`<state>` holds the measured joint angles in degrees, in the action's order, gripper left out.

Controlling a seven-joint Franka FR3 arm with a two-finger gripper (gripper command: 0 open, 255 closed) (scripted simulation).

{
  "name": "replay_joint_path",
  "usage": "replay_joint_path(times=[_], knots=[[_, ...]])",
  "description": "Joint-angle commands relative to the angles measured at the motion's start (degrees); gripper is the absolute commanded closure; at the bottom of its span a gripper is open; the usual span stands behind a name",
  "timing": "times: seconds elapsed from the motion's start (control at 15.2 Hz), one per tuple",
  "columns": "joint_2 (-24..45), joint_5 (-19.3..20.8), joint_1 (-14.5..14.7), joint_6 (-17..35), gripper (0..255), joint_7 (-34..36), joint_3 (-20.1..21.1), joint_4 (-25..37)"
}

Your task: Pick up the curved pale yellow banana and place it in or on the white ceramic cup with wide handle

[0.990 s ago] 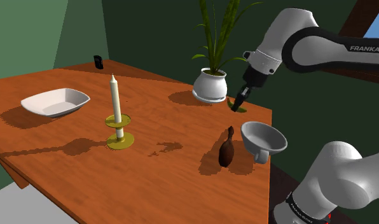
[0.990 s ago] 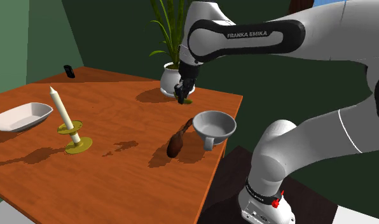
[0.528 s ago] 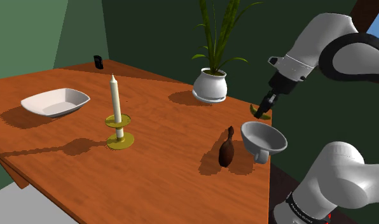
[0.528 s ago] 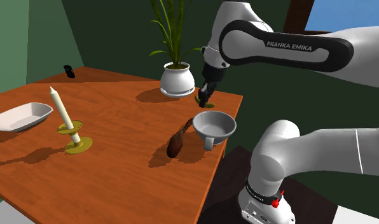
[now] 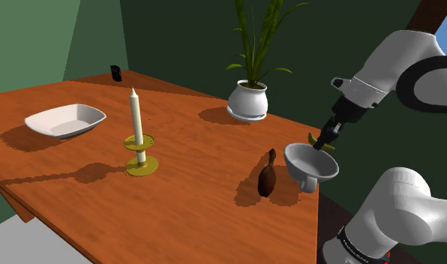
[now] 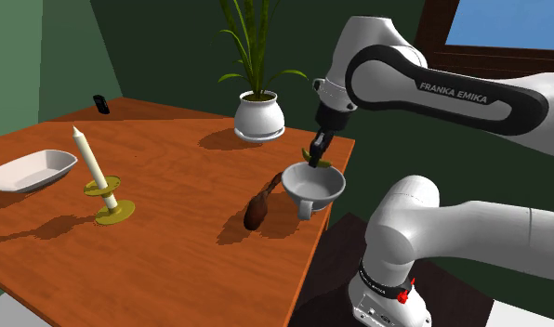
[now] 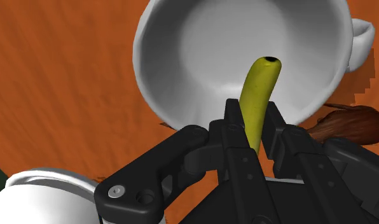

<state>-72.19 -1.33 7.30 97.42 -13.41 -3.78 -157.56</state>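
**Item 1: gripper** [image 7: 253,119]. Black, two-fingered. You have it clamped on the banana, one finger on each side of the fruit's lower part.

**Item 2: banana** [image 7: 259,89]. Yellow-green, smooth and gently curved, with a dark blunt tip. It is carried above the cup, and in the wrist view its free end points over the cup's mouth. You cannot tell whether it touches the rim.

**Item 3: cup** [image 5: 300,167]. White, glossy, wide and bowl-shaped, with a broad loop handle. It stands upright at the table's corner, close to the edge nearest the stand, so you have little margin on that side.

**Item 4: brown fruit** [image 5: 267,180]. Dark, matte and pear-shaped, with a thin stem. It sits just beside the cup, apart from it.

**Item 5: table** [image 5: 192,150]. Orange-brown wood grain with straight edges. Open tabletop lies between the brown fruit and the candle.

**Item 6: candle** [image 5: 135,116]. A pale taper in a brass-coloured holder, well apart from the cup.

**Item 7: potted plant** [image 5: 248,100]. A round white pot with long green leaves, beyond the cup.

**Item 8: dish** [image 5: 64,120]. White, shallow and oblong, and far from the cup.
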Motion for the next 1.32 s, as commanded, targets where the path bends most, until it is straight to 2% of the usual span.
replay_joint_path(times=[0.0, 0.46, 0.92, 0.99, 1.25], knots=[[-0.8, 0.1, -0.1, 1.0, 255, -0.1, -0.1, -1.8], [-3.0, 0.4, -0.5, 4.9, 255, -0.5, -0.4, -7.9], [-3.0, 0.4, -0.5, 4.9, 255, -0.5, -0.4, -7.9], [-3.0, 0.4, -0.5, 4.9, 0, -0.5, -0.4, -7.9], [-3.0, 0.4, -0.5, 4.9, 0, -0.5, -0.4, -7.9]])
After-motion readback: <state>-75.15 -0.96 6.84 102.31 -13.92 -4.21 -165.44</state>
